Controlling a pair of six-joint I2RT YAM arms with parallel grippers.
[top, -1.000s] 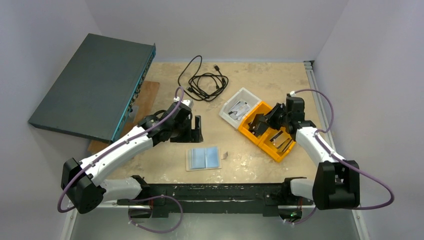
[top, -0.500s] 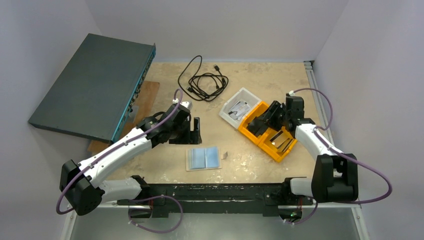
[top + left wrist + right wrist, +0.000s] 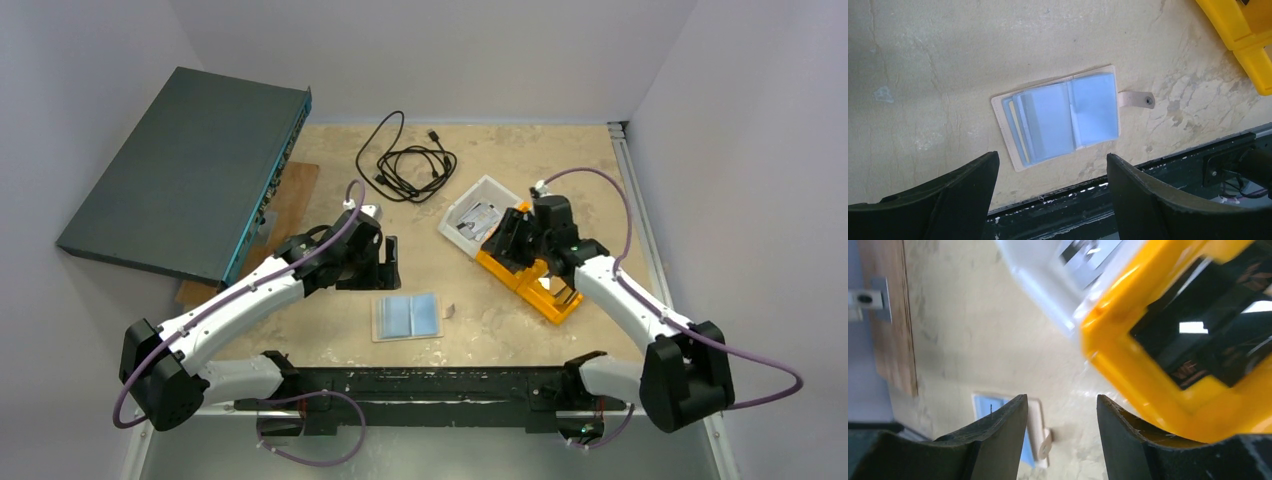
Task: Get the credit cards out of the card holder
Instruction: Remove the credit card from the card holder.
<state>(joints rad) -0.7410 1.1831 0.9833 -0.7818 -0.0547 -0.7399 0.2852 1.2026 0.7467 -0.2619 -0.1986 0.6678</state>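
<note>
Found card holder [image 3: 1058, 122] lying open on table [image 3: 938, 65], blue-grey inside up. Recorded closure tab [image 3: 1136, 99] pointing toward yellow bin [image 3: 1243, 35], apart from it. Saw cards [image 3: 1020, 132] edge-on in left pocket. Logged left gripper [image 3: 1051, 165] spread wide, holding nothing.

Card holder [image 3: 1055, 122] open flat, blue-grey inside up.

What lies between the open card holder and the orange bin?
Only bare tabletop; the closure tab of the card holder points toward the orange bin. The left wrist view shows it.
</note>
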